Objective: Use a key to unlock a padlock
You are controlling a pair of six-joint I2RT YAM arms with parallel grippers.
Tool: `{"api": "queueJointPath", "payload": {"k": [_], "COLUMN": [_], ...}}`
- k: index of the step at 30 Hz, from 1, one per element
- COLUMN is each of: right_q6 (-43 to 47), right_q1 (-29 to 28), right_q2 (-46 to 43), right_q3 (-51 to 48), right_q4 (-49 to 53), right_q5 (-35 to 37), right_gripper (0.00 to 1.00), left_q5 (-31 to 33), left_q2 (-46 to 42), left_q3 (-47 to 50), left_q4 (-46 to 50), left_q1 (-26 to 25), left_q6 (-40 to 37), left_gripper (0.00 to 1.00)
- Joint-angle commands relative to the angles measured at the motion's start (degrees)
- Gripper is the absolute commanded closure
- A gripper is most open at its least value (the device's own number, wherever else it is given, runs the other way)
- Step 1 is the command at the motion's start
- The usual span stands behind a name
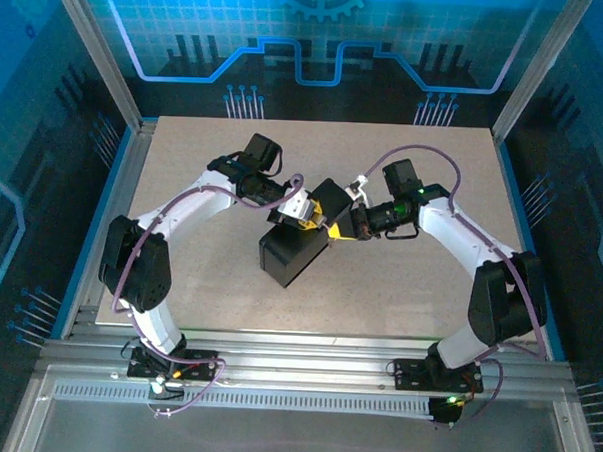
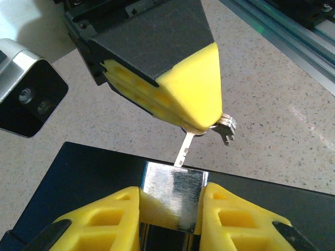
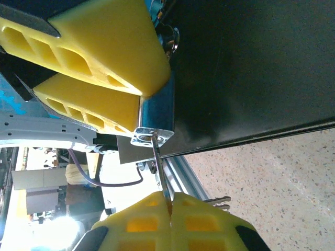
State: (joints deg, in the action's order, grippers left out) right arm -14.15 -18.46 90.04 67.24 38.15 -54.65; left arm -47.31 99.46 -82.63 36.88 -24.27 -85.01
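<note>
Roughly midway, by the look of it: padlock (image 2: 172, 191) pinched narrowly in left tool (image 3: 147, 97) over the black box (image 2: 78, 172), key (image 2: 184, 149) clamped in tightly closed right tool (image 3: 170, 201), tip touching the keyway face. Apparently not seated yet; pushing in, turning and opening left to do.

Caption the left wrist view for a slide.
Left fingers clamp the padlock; right fingers hold the key, its tip at the padlock's end.

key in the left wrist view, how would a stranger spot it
Start at the black box mid-table. Just above it the right pincer pinches the key: a thin silvery blade aimed at the padlock, unlike the spare keys bunched beside it.
</note>
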Motion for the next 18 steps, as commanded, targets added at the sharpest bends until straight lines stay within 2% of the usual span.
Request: {"api": "queueJointPath", "payload": {"k": [1,18], "right_q6": [-0.7,-2.9], "right_q1": [-0.5,-0.4], "right_q2": [0.9,3.3], "right_q3": [1.5,2.0], "right_q4": [1.4,1.4], "right_q5": [-2.5,-5.6], "right_gripper": [1.0,1.0], "left_q5": [-2.8,2.4], "left_q2": [-2.9,-4.8], "left_q3": [0.4,2.6], "left_q4": [-3.5,-4.9], "left_q1": [-0.4,-2.4], "left_q6": [-2.3,-5.8], "left_gripper": [0.76,0.76]}}
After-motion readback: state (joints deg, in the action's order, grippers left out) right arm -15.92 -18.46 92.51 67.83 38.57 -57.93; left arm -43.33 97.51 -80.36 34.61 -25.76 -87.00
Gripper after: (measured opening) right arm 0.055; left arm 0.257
